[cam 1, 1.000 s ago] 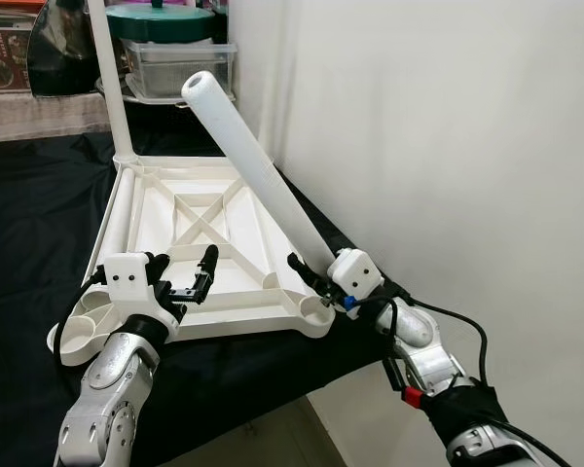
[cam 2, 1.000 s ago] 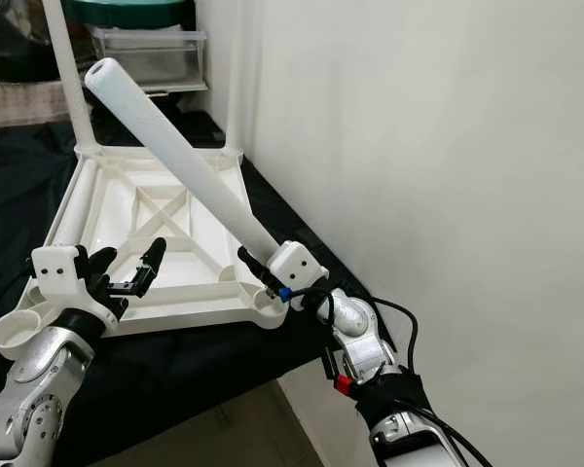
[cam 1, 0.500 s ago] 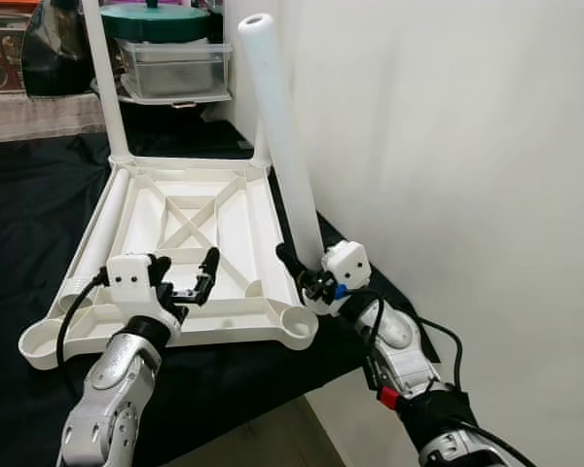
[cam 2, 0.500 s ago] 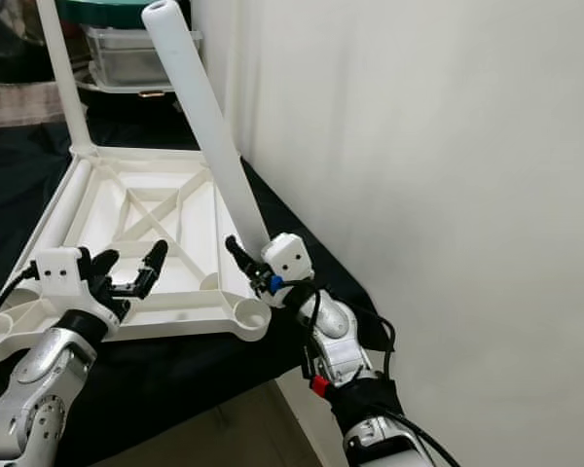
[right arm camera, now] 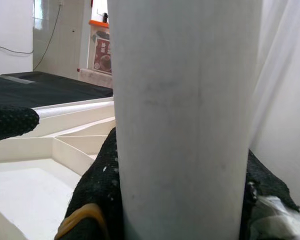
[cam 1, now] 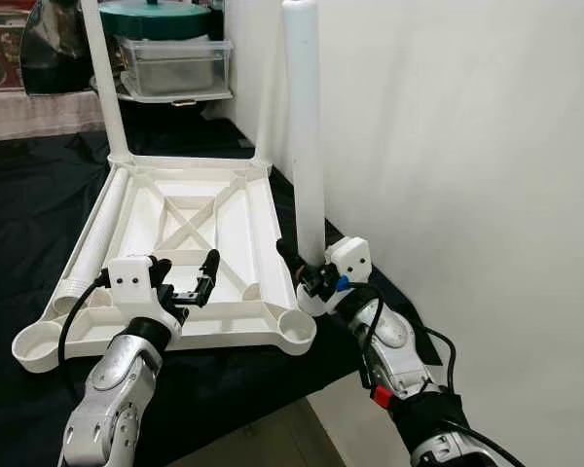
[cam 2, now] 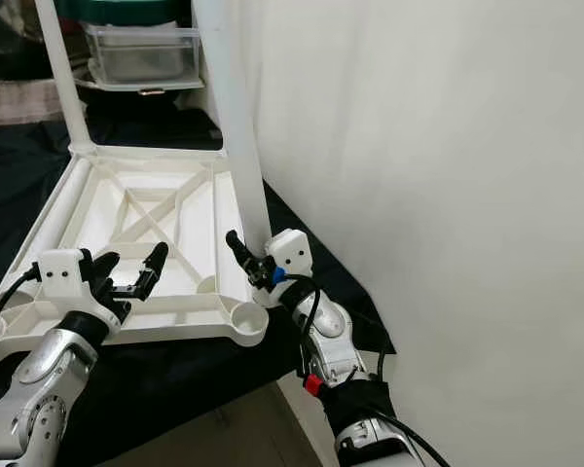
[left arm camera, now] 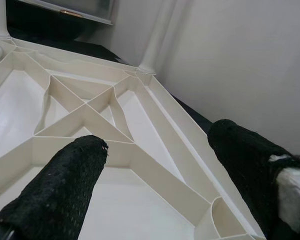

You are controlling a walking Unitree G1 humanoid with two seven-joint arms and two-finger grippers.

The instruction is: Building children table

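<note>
The right gripper (cam 1: pixel 304 275) grips the low end of a white table leg (cam 1: pixel 305 126), held upright over the near right corner socket (cam 1: pixel 297 325) of the upside-down white tabletop (cam 1: pixel 190 238). The left gripper (cam 1: pixel 187 282) hovers open and empty above the tabletop's near edge. The tabletop lies on a black cloth (cam 1: pixel 29 209), two legs already standing at its far corners.

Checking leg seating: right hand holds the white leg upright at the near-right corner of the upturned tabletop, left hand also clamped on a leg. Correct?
Not quite. The left hand is open and holds nothing, hovering over the upturned tabletop; the left wrist view shows its fingers apart. The rest stands: the right hand holds the white leg upright at the near-right corner.
</note>
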